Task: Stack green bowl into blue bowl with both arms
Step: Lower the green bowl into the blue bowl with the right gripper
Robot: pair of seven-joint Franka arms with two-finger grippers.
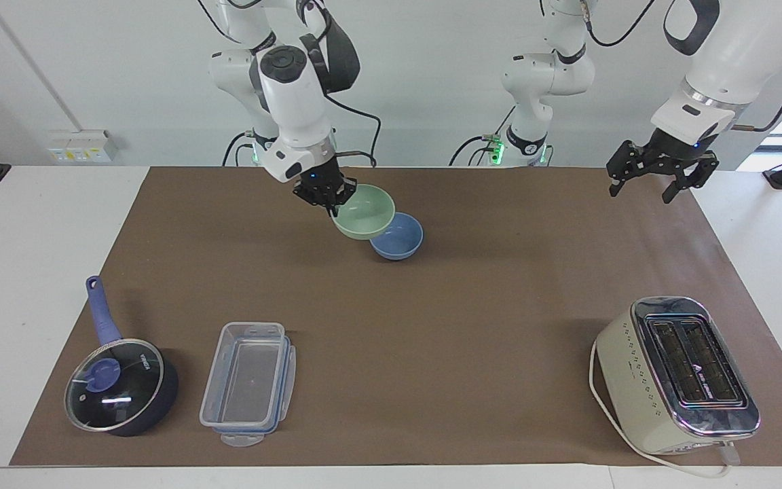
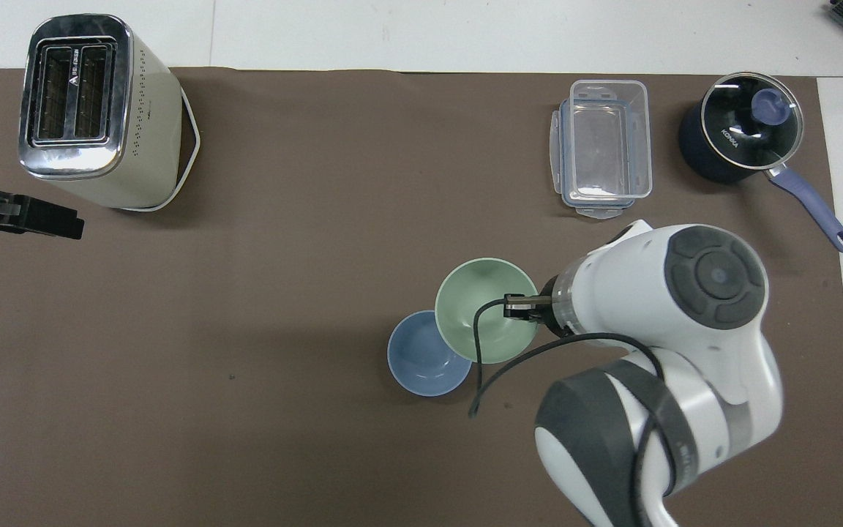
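Pinching the green bowl (image 1: 364, 212) by its 3 o'clock rim, the right gripper (image 1: 329, 202) hangs it over the blue bowl (image 1: 399, 239); the left gripper (image 1: 642, 188) waits, fingers spread.

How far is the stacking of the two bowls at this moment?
Done: the right gripper is shut on the rim of the green bowl and has it lifted off the table. In hand: the green bowl hangs partly over the blue bowl, off centre toward the right arm's end. Left: centre it, lower it in and release. The left gripper waits open above the mat's edge, holding nothing.
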